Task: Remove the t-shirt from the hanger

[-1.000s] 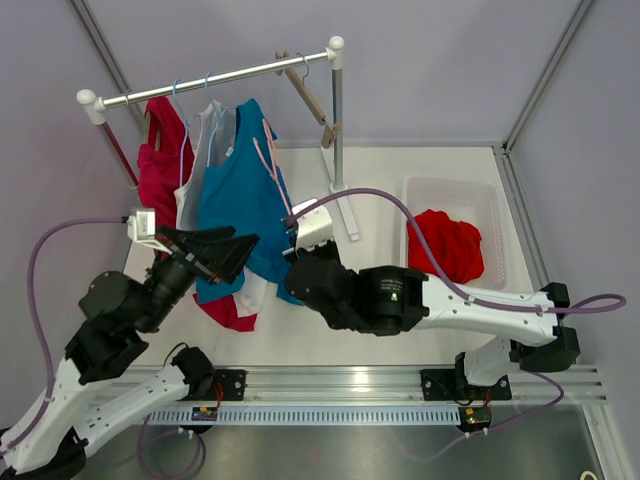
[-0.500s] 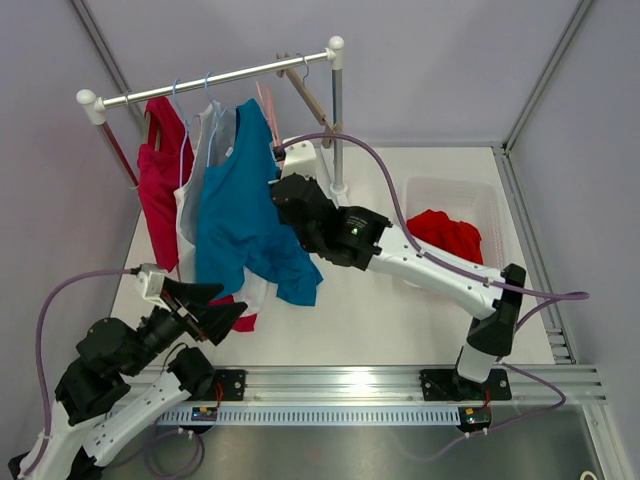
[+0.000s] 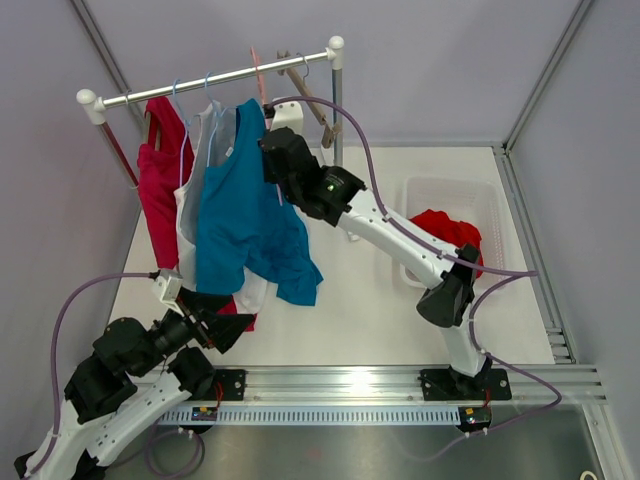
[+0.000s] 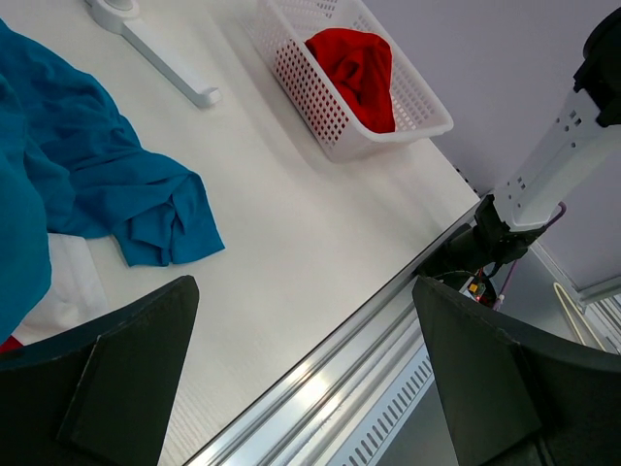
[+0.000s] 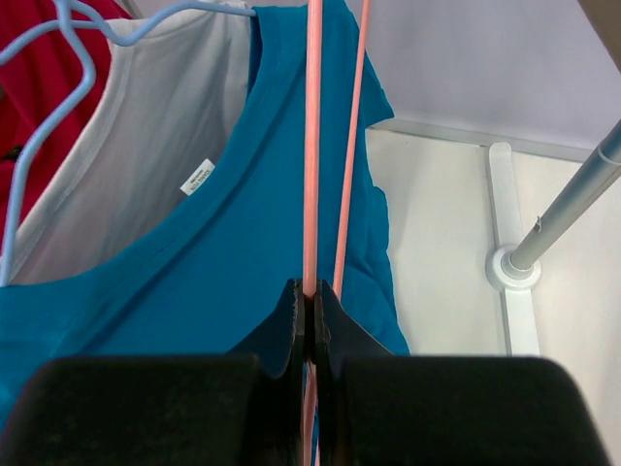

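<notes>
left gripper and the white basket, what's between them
Bare table, as the left wrist view shows: nothing sits between the open left gripper and the basket. The hem of the blue t-shirt lies to one side.

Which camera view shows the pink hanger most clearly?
The right wrist view. There the pink hanger runs up the middle of the picture against the blue t-shirt, pinched by the shut right gripper. The top external view shows only a thin pink sliver near the rail. The left wrist view does not show it.
</notes>
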Tool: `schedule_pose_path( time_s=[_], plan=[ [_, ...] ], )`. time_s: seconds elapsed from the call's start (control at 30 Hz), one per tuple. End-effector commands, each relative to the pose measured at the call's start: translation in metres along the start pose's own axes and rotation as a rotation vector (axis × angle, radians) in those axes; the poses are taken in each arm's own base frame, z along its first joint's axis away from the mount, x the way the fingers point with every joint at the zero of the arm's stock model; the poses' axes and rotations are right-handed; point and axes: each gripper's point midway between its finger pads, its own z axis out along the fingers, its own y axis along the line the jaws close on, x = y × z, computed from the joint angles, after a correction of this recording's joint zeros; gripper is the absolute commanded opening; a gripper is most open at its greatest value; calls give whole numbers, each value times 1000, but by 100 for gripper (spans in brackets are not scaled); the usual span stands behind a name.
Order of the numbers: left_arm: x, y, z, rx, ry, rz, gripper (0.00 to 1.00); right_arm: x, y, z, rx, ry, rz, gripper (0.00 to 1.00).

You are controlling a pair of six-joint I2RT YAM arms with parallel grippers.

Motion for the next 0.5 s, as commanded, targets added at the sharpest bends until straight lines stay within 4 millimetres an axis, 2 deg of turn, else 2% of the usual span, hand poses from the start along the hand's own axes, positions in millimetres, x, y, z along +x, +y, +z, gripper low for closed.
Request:
schedule_pose_path(
  time_s=[0.0, 0.03, 0.23, 0.4, 0.43, 0.47],
  plan=[
    [-16, -15, -19, 97, -114, -4, 99, -13, -2, 6, -36, -6, 6, 0],
    [-15, -14, -19, 95, -115, -4, 99, -16, -5, 8, -34, -8, 11, 0],
    [-17, -14, -20, 96, -122, -3, 99, 0, -12, 21, -13, 23, 7, 0],
    [-17, -15, -20, 96, -122, -3, 99, 8, -14, 22, -12, 42, 1, 0],
    [-18, -15, -20, 95, -124, -1, 99, 10, -15, 20, -12, 46, 2, 1],
    [-18, -15, -20, 96, -120, 0, 99, 6, -17, 14, -13, 41, 7, 9]
  ],
)
